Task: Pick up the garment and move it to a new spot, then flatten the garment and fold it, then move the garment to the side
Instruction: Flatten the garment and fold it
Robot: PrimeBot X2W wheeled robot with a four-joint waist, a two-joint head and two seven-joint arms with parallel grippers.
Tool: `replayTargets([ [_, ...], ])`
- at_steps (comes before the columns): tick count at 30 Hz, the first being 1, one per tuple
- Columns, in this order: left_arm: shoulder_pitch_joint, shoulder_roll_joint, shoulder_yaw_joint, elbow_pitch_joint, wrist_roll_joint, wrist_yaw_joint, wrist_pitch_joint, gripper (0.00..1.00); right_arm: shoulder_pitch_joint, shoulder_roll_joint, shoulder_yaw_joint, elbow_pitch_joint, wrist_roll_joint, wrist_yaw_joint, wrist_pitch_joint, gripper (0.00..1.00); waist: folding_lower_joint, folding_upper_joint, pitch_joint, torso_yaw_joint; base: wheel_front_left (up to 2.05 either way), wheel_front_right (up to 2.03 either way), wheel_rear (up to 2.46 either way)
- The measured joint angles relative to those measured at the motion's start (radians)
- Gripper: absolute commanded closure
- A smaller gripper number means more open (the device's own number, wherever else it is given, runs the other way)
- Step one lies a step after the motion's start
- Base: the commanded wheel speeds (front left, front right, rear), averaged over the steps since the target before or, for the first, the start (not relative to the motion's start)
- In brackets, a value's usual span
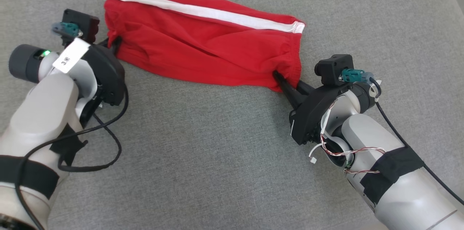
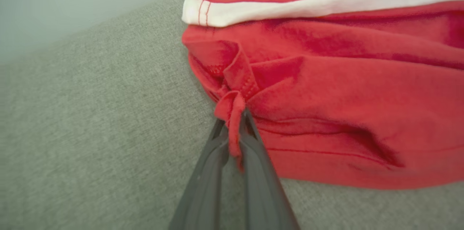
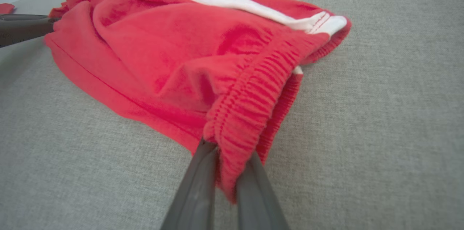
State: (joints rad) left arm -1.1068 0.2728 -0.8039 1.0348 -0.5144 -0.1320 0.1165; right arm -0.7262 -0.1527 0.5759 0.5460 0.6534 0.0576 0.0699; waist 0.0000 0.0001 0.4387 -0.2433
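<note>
The left gripper (image 1: 114,43) sat at the left of the head view, its two dark fingers (image 2: 214,157) pressed together on a gathered corner of the red shorts (image 1: 203,49). The right gripper (image 1: 279,78) sat at the right, fingers pointing up and left, clamped on the elastic waistband edge. The pale left forearm (image 1: 40,114) and right forearm (image 1: 395,186) rose from the bottom corners, angled inward, each wrapped in black tape (image 1: 391,172). A green light (image 1: 45,53) glowed on the left wrist (image 1: 27,64).
</note>
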Motion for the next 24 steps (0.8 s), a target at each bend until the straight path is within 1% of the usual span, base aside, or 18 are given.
replayTargets([
  [6, 0.001, -0.021, -0.031, 0.032, 0.015, 0.000, -0.003, 1.00, 0.000, -0.008, 0.003, 0.033, -0.002, 0.006, -0.006, 1.00, 0.0001, 0.0000, -0.031, 0.020, 0.00, 0.00, 0.00],
  [13, 0.054, -0.042, -0.061, 0.063, 0.029, 0.000, -0.035, 1.00, 0.003, -0.020, 0.014, 0.069, -0.003, 0.026, -0.017, 1.00, 0.0001, 0.0000, -0.097, 0.048, 0.00, 0.00, 0.00],
  [15, 0.074, -0.052, -0.066, 0.074, 0.042, 0.000, -0.045, 1.00, 0.008, -0.029, 0.020, 0.076, -0.003, 0.032, -0.017, 1.00, 0.0000, 0.0000, -0.121, 0.058, 0.00, 0.00, 0.00],
  [24, 0.208, -0.101, -0.072, 0.098, 0.030, 0.000, -0.092, 1.00, 0.102, -0.070, 0.045, 0.129, 0.005, 0.050, -0.008, 1.00, -0.0001, 0.0000, -0.237, 0.110, 0.00, 0.00, 0.00],
])
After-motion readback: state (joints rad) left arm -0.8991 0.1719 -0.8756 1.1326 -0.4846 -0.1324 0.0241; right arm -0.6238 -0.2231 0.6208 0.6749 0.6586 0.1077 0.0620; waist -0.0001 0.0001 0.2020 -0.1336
